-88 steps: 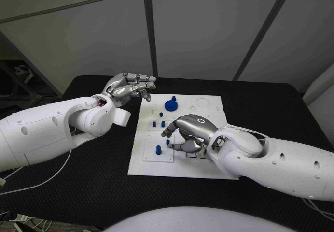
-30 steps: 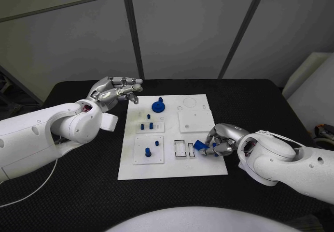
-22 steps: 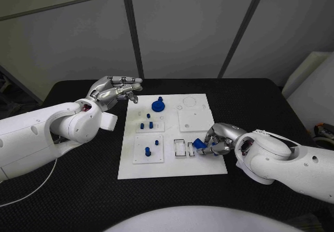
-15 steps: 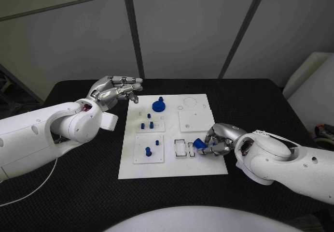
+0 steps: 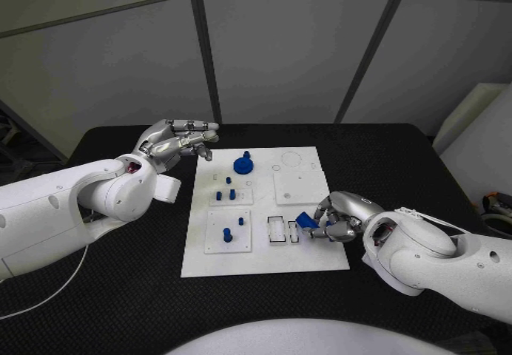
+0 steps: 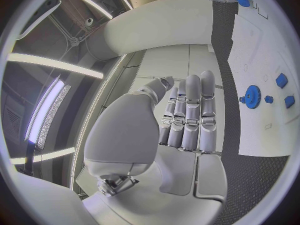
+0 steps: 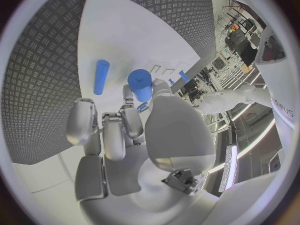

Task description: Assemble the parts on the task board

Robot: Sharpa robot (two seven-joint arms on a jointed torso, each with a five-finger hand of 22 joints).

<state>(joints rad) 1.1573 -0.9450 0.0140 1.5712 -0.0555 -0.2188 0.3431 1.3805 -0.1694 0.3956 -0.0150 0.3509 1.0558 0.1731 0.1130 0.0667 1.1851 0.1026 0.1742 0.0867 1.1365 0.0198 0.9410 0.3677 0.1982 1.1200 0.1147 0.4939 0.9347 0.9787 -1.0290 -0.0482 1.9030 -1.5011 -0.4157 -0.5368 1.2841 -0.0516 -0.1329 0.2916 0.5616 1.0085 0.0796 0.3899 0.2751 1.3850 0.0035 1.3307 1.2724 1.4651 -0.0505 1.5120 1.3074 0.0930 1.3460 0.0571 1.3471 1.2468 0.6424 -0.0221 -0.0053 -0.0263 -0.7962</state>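
Partway, we are pinching a blue part (image 5: pixel 306 220) in our right robot hand (image 5: pixel 337 217) beside unfilled slots (image 5: pixel 283 228), left robot hand (image 5: pixel 176 138) curled empty.

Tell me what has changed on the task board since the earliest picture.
The right hand has left the board's middle for its right edge and now holds a blue part beside the small slots. The left hand stays raised and empty by the task board; the blue gear has not moved.
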